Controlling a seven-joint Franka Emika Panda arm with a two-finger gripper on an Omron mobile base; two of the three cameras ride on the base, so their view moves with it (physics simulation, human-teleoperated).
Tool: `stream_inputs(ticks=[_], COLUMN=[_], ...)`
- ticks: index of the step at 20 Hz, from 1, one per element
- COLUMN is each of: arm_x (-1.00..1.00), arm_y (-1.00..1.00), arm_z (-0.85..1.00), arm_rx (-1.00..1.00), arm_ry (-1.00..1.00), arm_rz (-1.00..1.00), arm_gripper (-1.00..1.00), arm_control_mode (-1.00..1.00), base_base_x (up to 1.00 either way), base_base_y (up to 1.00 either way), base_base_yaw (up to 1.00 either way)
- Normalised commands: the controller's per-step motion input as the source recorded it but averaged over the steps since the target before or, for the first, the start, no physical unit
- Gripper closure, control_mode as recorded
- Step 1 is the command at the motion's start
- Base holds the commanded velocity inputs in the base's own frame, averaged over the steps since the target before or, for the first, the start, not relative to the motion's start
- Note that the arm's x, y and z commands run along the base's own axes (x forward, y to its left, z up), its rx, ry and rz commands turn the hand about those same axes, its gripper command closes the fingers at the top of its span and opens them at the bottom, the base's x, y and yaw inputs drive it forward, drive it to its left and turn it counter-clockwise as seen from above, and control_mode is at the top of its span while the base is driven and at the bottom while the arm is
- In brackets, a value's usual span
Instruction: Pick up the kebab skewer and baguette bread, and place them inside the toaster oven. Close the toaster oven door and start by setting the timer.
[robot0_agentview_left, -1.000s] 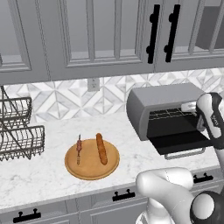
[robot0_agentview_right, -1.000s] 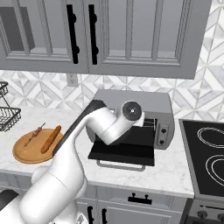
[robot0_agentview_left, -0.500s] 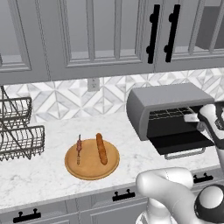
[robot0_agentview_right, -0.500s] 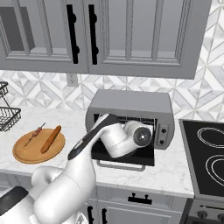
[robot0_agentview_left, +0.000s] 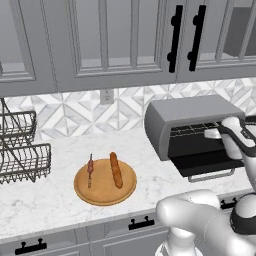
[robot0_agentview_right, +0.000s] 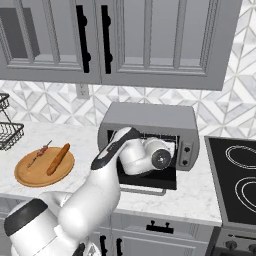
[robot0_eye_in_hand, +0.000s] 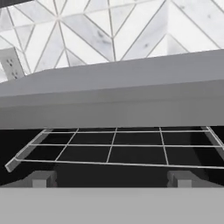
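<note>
Lowered since a second ago, the arm's hand now sits right at the toaster oven's (robot0_agentview_left: 187, 120) open mouth. On the worktop (robot0_agentview_left: 50, 200), a wire dish rack (robot0_agentview_left: 20, 150) stands at far left. Right of it, a round wooden board (robot0_agentview_left: 105, 182) carries the kebab skewer (robot0_agentview_left: 90, 167) and baguette bread (robot0_agentview_left: 116, 170) side by side. Farther right, the toaster oven door (robot0_agentview_left: 207, 165) lies folded down. The pincer (robot0_eye_in_hand: 111, 181) is released, facing the bare wire rack (robot0_eye_in_hand: 113, 148).
</note>
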Motion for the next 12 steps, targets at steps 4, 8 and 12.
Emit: stream_inputs(ticks=[4,8,12], arm_x=[0.18,0.02,0.1], arm_y=[-0.24,0.0,0.0], arm_z=[-0.16,-0.21,-0.14], arm_rx=[0.0,0.0,0.0], arm_ry=[-0.01,0.0,-0.01], arm_rz=[-0.1,-0.12,-0.07], arm_gripper=[-1.0,-1.0,-1.0], arm_control_mode=[-1.0,-1.0,-1.0], base_base_x=[0.0,0.0,0.0], base_base_y=[0.0,0.0,0.0], base_base_yaw=[0.0,0.0,0.0])
